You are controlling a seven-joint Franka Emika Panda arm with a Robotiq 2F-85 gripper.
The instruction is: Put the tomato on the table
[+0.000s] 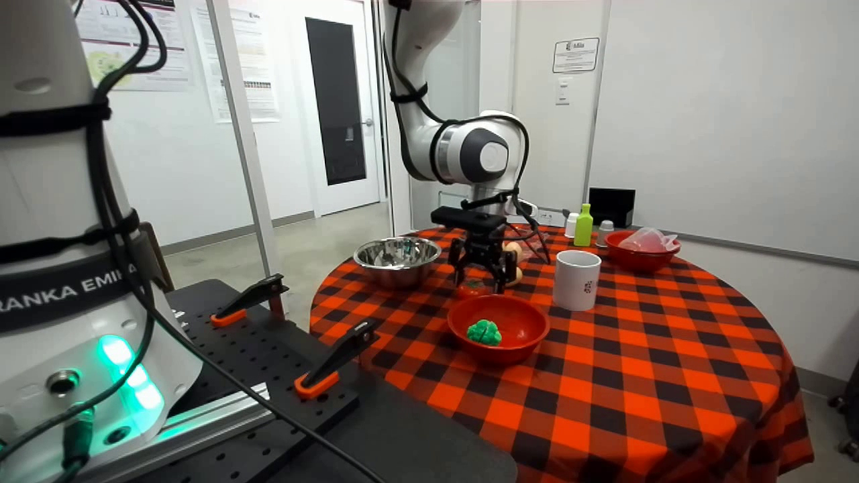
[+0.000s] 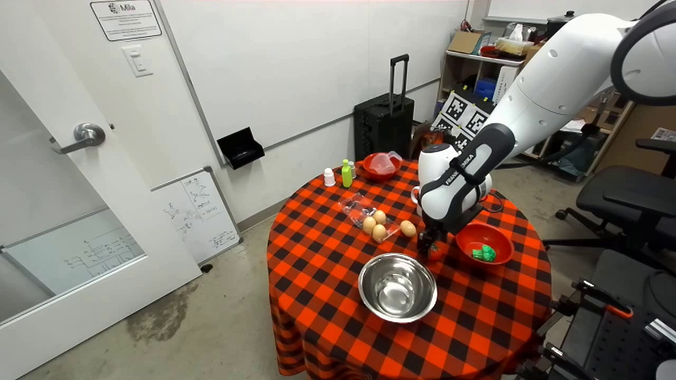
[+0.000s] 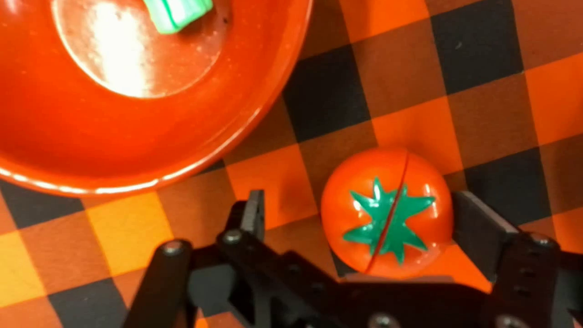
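The tomato [image 3: 387,212] is a round red-orange toy with a green star top and a dark seam. It sits on the checked cloth of the table [image 1: 644,376], beside the red bowl, and also shows in both exterior views [image 1: 472,289] [image 2: 435,254]. My gripper [image 3: 362,205] is open, pointing down around the tomato. In the wrist view the right finger is against or very near the tomato's side. A clear gap lies between the left finger and the tomato. In an exterior view the gripper [image 1: 481,276] is low over the table and partly covers the tomato.
The red bowl [image 1: 530,335] holding a green item [image 1: 484,332] stands close to the gripper. A metal bowl [image 2: 369,295], pale tan eggs [image 2: 379,232] with a clear carton, and a white mug [image 1: 576,282] stand around. Bottles [image 2: 346,174] and another red bowl [image 1: 637,258] are farther off.
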